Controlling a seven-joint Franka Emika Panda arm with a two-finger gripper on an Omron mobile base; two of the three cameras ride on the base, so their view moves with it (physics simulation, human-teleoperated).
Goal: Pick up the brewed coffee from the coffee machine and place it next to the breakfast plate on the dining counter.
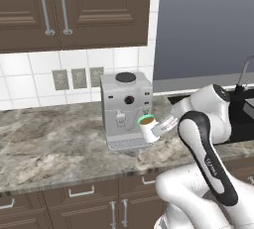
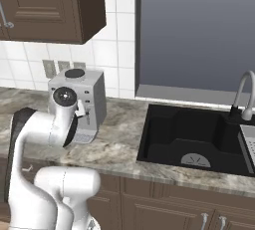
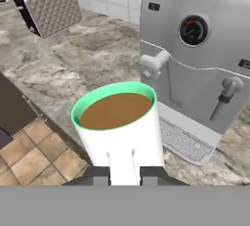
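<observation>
I'm holding the mug by its handle, pinched between my gripper's jaws, the machine just beyond.

Both base views look forward and down from behind the arm, one from each side, and share the coffee machine on the marbled worktop. The right base view also takes in the sink. The hand view sits close behind the gripper, facing the brewed coffee, apparently tilted.
</observation>
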